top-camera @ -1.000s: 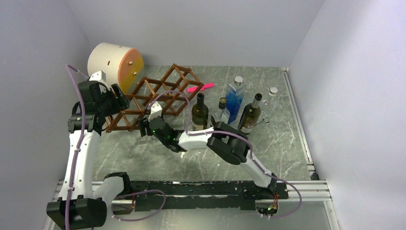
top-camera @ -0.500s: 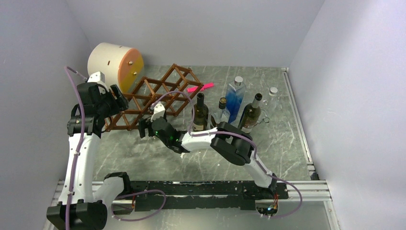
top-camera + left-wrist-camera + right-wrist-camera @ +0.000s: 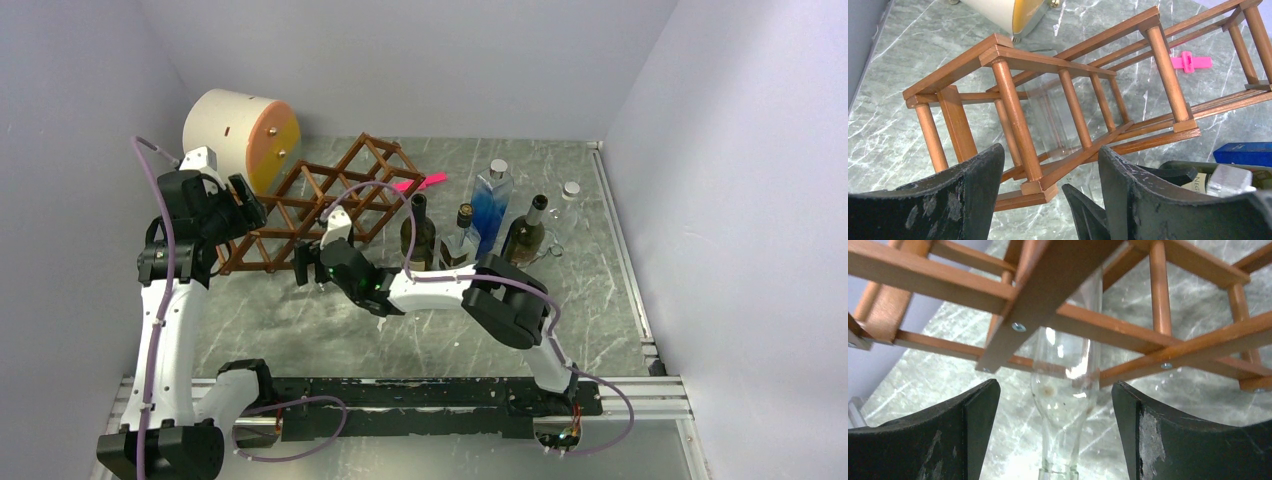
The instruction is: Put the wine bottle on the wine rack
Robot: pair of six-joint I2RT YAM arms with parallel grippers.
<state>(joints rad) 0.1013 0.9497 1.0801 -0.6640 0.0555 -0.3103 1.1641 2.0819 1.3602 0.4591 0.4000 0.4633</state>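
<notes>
The wine rack [image 3: 330, 195] is a reddish-brown wooden lattice at the back left. A clear glass wine bottle [image 3: 1068, 385] lies in one of its low cells, with the neck pointing out at my right gripper. It also shows through the bars in the left wrist view [image 3: 1053, 120]. My right gripper [image 3: 308, 264] is at the rack's front. It is open [image 3: 1055, 390], with its jaws wide on either side of the bottle's neck and not touching it. My left gripper [image 3: 245, 212] is open and empty [image 3: 1048, 155] just over the left end of the rack [image 3: 1068, 95].
A cream-and-orange drum [image 3: 240, 135] stands behind the rack. Right of the rack stand two dark wine bottles [image 3: 418, 235] [image 3: 525, 240], a small bottle [image 3: 462, 235], a blue bottle [image 3: 492, 205] and a clear bottle [image 3: 570, 205]. A pink clip [image 3: 418, 183] lies beside the rack.
My right arm's elbow has swung to the right, and its wrist has shifted a little toward the rack. The left arm has hardly moved.
</notes>
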